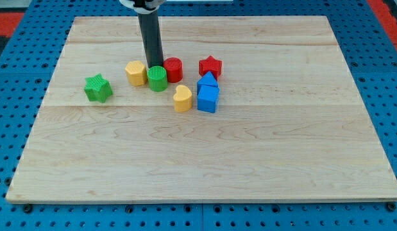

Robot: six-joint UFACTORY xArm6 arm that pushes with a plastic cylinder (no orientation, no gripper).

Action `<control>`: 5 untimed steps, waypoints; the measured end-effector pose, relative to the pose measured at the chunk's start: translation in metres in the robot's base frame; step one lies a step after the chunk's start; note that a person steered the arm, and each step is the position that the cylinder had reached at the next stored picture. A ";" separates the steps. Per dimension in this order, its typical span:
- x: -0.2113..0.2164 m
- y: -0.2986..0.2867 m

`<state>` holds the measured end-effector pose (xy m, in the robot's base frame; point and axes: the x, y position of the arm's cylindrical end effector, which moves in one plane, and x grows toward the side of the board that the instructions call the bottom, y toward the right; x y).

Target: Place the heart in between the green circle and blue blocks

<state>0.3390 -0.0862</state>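
Yellow heart [182, 98] btm-right of my tip [154, 66], prob. apart.

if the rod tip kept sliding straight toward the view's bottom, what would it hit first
Probably the green circle: my tip sits just behind it, seemingly touching. The yellow heart lies off to the view's right of that line, though depth is uncertain.

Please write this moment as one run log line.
my tip: behind green circle | yellow heart: just apart from blue blocks, below-right of circle

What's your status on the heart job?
My tip behind green circle, hidden by it. Heart sits between circle and blue blocks, touching neither visibly. Red cylinder nearby, not blocking.
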 end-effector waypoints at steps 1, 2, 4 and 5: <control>-0.016 -0.006; 0.008 -0.050; 0.039 -0.040; 0.039 -0.010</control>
<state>0.3776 -0.0964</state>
